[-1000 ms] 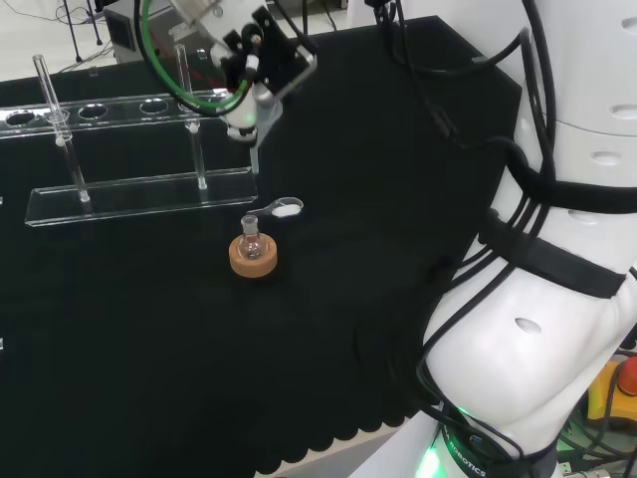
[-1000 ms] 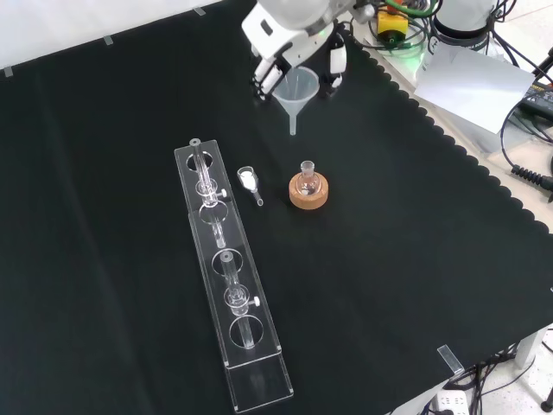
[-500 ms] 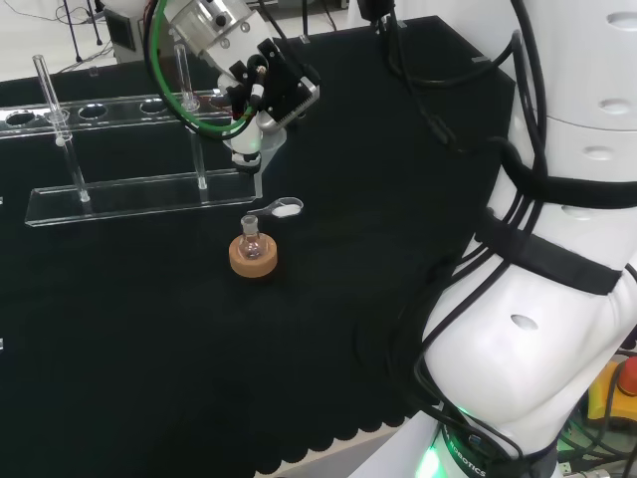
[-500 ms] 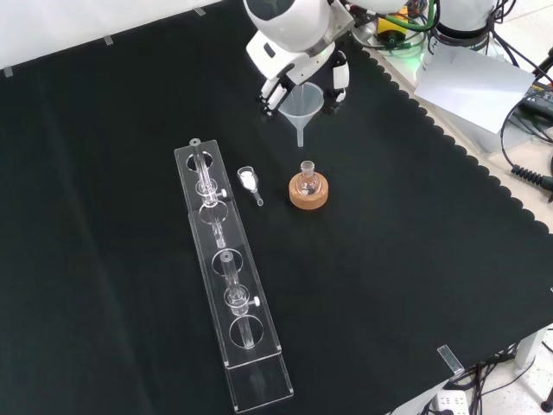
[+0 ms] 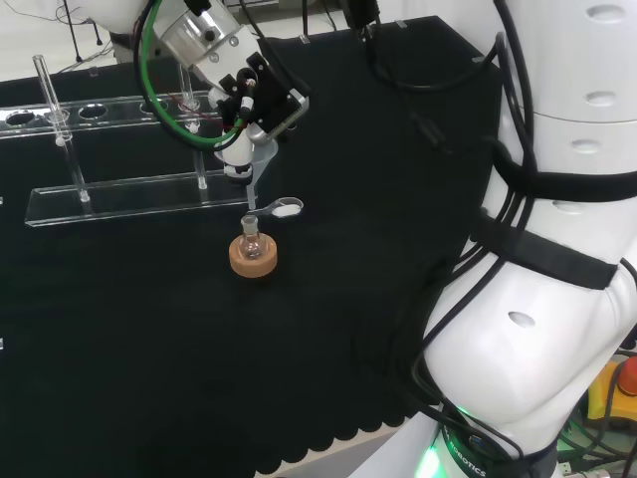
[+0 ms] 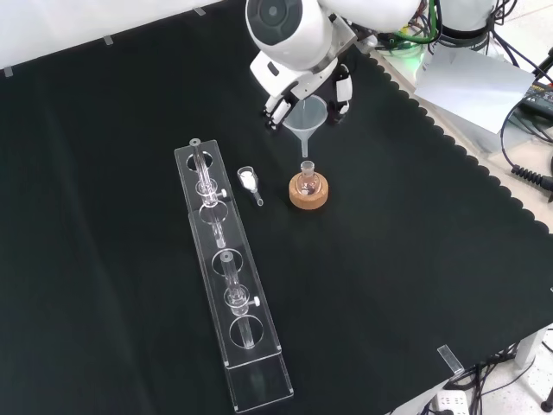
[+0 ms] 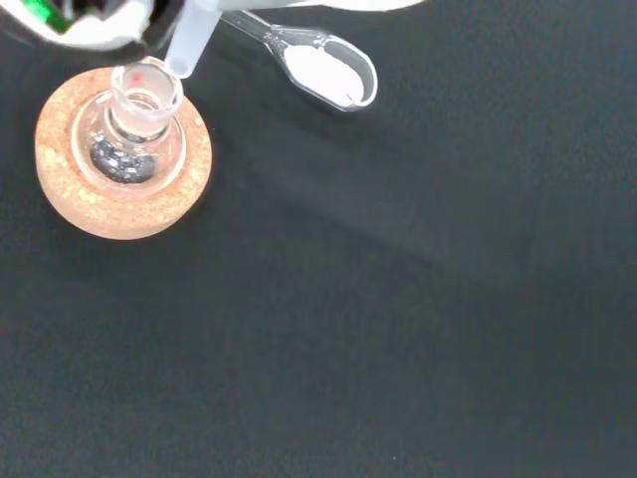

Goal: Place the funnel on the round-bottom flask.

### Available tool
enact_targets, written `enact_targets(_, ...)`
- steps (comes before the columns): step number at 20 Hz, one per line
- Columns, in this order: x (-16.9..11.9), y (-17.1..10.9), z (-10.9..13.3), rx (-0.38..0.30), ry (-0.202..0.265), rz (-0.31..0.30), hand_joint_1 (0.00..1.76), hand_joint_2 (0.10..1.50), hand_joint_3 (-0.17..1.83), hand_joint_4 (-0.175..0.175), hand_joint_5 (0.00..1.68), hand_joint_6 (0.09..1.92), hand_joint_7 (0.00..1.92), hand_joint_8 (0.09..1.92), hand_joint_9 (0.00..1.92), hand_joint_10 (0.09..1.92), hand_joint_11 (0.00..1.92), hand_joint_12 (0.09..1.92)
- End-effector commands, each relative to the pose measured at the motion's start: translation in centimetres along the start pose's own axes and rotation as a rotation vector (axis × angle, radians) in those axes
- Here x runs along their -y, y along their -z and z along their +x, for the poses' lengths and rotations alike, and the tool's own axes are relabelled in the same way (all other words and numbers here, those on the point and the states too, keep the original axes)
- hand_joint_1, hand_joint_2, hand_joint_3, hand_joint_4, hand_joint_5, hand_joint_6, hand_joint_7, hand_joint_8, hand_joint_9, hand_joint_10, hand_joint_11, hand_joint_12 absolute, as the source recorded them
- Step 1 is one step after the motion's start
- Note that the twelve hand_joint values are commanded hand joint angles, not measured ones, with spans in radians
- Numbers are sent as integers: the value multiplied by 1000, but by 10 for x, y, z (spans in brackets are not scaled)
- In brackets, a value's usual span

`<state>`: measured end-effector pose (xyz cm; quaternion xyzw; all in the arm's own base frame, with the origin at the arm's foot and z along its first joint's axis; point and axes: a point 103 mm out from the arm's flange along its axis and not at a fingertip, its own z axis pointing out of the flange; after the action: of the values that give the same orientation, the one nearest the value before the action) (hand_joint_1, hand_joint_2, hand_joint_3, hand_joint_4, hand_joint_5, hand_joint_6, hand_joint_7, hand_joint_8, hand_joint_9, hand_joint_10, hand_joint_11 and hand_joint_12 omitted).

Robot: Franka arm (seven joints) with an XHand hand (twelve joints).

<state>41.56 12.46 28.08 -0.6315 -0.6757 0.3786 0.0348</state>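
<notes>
Head view: hand (image 5: 254, 100) seen upper left of centre, fingers curled round the clear funnel (image 5: 257, 164). Funnel is carried upright, stem pointing down, tip just above the neck of the round-bottom flask (image 5: 251, 239), apart from it as far as can be told. Flask is seated in a cork ring (image 5: 253, 257) on the black cloth (image 5: 328, 329). A small clear scoop (image 5: 280, 208) w/ white powder is laid just beside the flask, to its upper right. A long clear tube rack (image 5: 129, 149) is stood farther back, at left.

Front view: hand (image 6: 304, 82) is brought in from top, under a big white arm link (image 6: 289, 30). Funnel (image 6: 307, 117) is gripped at the cone betw. the fingers; stem is hung straight over the flask (image 6: 306, 177) mouth, tip near the rim. Contact cannot be judged. Cork ring (image 6: 309, 194) is seen below it, scoop (image 6: 248, 181) to its left, rack (image 6: 226, 285) further left w/ a few tubes in it.

Wrist view: funnel stem (image 7: 191, 45) is seen close, its tip at the edge of the flask neck (image 7: 145, 100), not centred in the opening. Black cloth is noted through the flask bulb. Cork ring (image 7: 100, 214) is seen round the flask base. Scoop (image 7: 323, 72) w/ white powder is laid near, apart from the ring.
</notes>
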Motion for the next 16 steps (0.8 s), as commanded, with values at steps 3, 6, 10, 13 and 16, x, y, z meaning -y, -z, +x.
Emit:
enact_targets(3,-8,-4,4,7,15,7,929,673,741,33,844,699,926,502,1309,128,1033,1007)
enact_targets(6,-11,-6,5,7,18,11,929,673,741,32,844,699,926,502,1311,126,1035,1004)
enact_targets(10,-12,-8,6,5,19,16,930,674,741,29,844,699,926,503,1314,123,1039,1000)
enact_targets(13,-13,-10,6,-1,22,20,930,674,740,28,844,700,926,504,1316,121,1041,997)
enact_targets(16,-14,-11,6,-5,22,19,930,675,740,27,844,700,926,505,1318,119,1043,994)
